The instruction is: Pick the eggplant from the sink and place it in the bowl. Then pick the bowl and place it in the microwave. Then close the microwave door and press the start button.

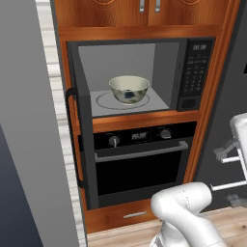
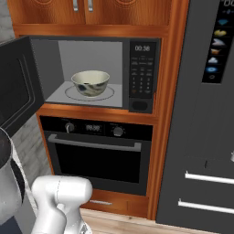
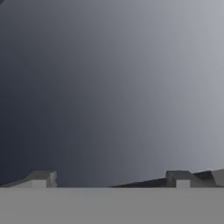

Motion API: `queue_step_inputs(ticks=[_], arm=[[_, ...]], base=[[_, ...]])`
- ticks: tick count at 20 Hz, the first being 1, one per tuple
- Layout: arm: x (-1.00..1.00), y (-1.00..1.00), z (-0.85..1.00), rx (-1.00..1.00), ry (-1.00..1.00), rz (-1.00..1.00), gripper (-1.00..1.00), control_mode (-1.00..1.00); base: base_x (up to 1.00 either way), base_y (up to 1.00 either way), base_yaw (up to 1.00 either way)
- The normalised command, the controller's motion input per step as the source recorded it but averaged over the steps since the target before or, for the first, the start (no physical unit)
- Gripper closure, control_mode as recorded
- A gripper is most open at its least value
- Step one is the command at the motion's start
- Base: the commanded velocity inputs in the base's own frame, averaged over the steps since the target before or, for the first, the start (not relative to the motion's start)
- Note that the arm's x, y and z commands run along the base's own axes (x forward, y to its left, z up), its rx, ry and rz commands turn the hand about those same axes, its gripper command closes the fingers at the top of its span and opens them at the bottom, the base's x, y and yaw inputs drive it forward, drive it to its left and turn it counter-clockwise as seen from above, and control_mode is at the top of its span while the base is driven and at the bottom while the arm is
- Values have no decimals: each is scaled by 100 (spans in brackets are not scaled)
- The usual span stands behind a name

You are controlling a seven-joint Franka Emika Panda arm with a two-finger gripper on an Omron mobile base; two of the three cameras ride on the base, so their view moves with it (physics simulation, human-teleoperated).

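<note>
The microwave (image 1: 193,72) (image 2: 142,73) stands open. Inside it, the bowl (image 1: 129,86) (image 2: 90,82) rests on the round turntable. A small dark eggplant (image 1: 129,97) lies at the bottom of the bowl in the left base view. The microwave door (image 2: 16,87) (image 1: 83,144) is swung out to the left, its black bar handle on the outer side. In the hand view my gripper (image 3: 111,179) is open, its fingertips (image 3: 41,178) wide apart with nothing between them, facing a plain dark grey surface up close. The sink is out of view.
A black oven (image 1: 140,164) (image 2: 96,155) with knobs and a horizontal handle sits right under the microwave. A dark fridge (image 2: 205,114) with white handles stands to the right. Wooden cabinets (image 2: 82,11) hang above.
</note>
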Motion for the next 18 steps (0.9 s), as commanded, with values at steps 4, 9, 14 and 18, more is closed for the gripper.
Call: queue_step_inputs(ticks=[4,9,14,18], arm=[[-62,39,0,0,0,5,-100,-100],[3,82,-19,-1,3,0,-100,-100],[10,74,-10,-3,0,-3,-100,-100],[48,50,-5,-5,0,-14,-100,-100]], base=[[0,0,0],[0,0,0],[0,0,0],[0,0,0]])
